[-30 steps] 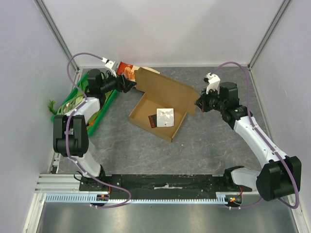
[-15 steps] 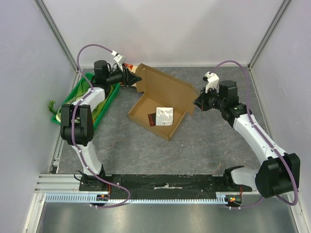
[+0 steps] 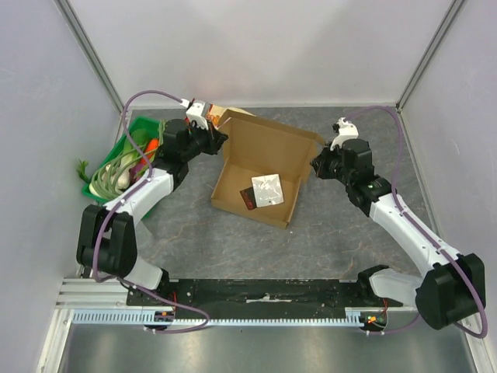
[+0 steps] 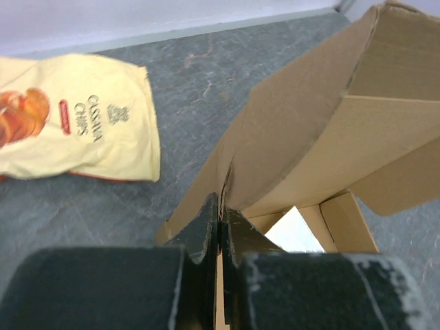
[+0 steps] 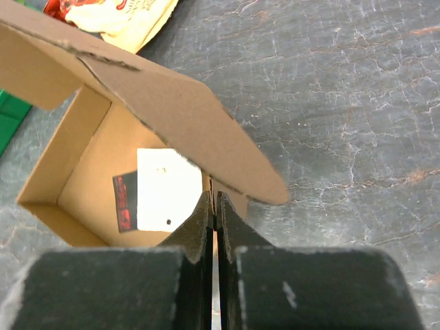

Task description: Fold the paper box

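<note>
The paper box [image 3: 260, 148] is brown cardboard in the middle of the table, an open tray with its lid standing up at the back. My left gripper [image 3: 220, 140] is shut on the lid's left edge. In the left wrist view the fingertips [image 4: 220, 210] pinch a thin cardboard flap [image 4: 302, 130]. My right gripper [image 3: 314, 165] is shut on the lid's right edge. In the right wrist view its jaws [image 5: 214, 206] clamp the flap at the raised lid's right edge. A white packet with a black-and-red card [image 3: 266, 189] lies inside the tray.
A cream-and-red snack bag [image 4: 69, 117] lies on the grey table behind the box, near the back wall. A green bin [image 3: 138, 127] holding vegetables stands at the left, next to the left arm. Frame posts rise at both back corners.
My left gripper came in from the back left and shut on the lid's left edge. The box turned and shifted slightly, and its lid now stands more upright. The right gripper kept its hold.
</note>
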Controlling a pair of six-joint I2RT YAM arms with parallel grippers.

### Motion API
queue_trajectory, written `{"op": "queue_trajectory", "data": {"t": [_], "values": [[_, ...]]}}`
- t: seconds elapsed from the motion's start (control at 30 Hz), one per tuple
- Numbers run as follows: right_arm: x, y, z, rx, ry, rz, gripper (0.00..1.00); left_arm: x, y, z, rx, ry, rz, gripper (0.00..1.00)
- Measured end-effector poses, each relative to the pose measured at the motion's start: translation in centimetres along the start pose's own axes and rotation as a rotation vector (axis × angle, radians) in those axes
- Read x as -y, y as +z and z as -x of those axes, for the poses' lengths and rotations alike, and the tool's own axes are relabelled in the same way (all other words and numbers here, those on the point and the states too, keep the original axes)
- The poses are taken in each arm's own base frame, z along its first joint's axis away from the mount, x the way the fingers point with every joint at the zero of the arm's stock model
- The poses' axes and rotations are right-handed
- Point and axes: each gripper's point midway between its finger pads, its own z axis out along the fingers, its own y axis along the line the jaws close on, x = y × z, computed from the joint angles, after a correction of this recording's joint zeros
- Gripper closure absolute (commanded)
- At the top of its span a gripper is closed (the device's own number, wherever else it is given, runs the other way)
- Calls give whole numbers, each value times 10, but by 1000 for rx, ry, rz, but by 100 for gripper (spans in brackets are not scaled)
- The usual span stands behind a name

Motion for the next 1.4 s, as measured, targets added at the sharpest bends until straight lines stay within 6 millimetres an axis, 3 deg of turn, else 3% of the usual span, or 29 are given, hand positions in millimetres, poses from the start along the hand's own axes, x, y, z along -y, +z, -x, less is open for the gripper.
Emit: {"op": "queue_trajectory", "data": {"t": [0.3, 0.53, 0.8, 1.4], "values": [[-9, 3, 0, 70, 125, -157, 100, 7, -18, -25, 31, -186, 216, 98], [-13, 5, 0, 122, 98, -240, 100, 10, -19, -27, 93, -247, 295, 98], [-14, 0, -13, 222, 73, -210, 100, 21, -38, -41, 168, -282, 303, 98], [-26, -16, -37, 318, 32, -181, 100, 37, -53, -60, 195, -441, 367, 98]]}}
